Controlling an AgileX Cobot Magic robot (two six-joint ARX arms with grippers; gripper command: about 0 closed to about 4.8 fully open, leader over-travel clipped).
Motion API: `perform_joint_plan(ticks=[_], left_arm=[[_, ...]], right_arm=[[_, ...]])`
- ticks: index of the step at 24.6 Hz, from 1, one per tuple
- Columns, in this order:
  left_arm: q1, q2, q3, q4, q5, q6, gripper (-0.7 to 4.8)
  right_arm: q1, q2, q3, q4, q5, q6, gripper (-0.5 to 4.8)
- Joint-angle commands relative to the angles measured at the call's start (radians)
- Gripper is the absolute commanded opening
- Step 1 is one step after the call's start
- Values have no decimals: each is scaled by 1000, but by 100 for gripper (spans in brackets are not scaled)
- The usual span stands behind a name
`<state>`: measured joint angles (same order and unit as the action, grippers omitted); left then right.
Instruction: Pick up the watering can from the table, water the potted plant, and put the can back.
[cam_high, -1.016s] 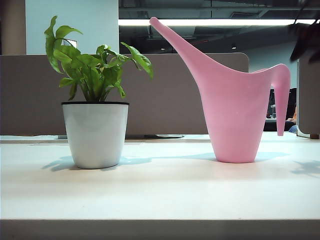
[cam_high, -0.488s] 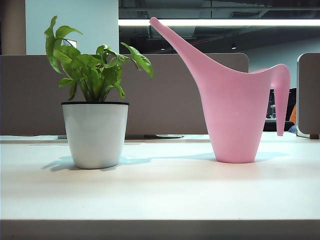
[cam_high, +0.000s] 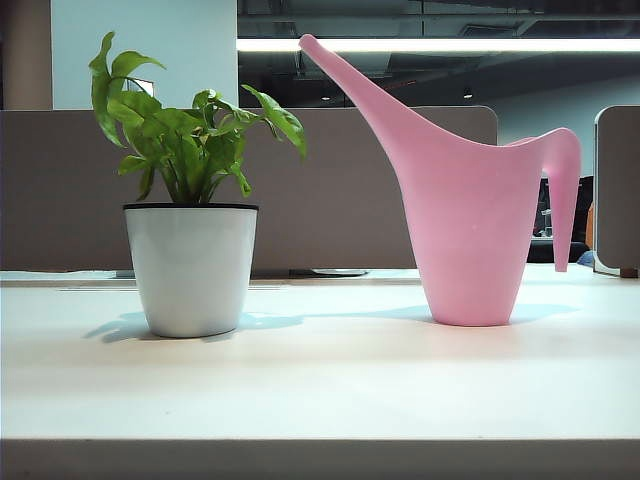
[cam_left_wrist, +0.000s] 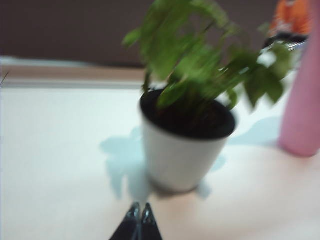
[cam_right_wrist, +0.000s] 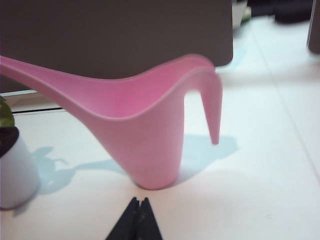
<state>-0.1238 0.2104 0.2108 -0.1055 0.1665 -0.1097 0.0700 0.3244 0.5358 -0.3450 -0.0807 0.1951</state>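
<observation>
While the tall smooth pink plastic watering can (cam_high: 470, 215) stands upright on the wide matte white table (cam_high: 320, 385), its long spout leans toward the small leafy potted plant (cam_high: 190, 215) just beside it, apt for pouring; the right gripper (cam_right_wrist: 138, 201), tips pressed together and empty, hangs near the can's base; the left gripper (cam_left_wrist: 139, 207), likewise pinched together, sits before the white pot

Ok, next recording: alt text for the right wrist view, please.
A pink watering can stands upright on the white table, held by nothing. The right end effector is shut, just short of the can's base. The potted plant's white pot shows at the frame edge, on the can's spout side.
</observation>
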Motion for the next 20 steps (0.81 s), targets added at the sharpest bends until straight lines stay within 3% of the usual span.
perform_joint_plan(ticks=[1, 4, 9, 11, 17, 20], left_arm=[[-1, -2, -32, 34, -4, -3, -5], [-1, -42, -54, 37, -2, -3, -5], [-1, -153, -95, 21, -7, 9, -5], [-1, -204, -110, -42, -15, 27, -5], [-1, -208, -114, -65, -44, 31, -5], [-1, -208, -116, -106, -43, -20, -5]], right_arm=[[0, -38, -23, 23, 7, -51, -1], [2, -89, -117, 68, -9, -205, -1], [2, -174, -316, 210, 23, -186, -1], [2, -187, -377, 243, 63, -186, -1], [2, -193, -517, 366, 82, -188, -1], [2, -193, -532, 365, 82, -201, -1]])
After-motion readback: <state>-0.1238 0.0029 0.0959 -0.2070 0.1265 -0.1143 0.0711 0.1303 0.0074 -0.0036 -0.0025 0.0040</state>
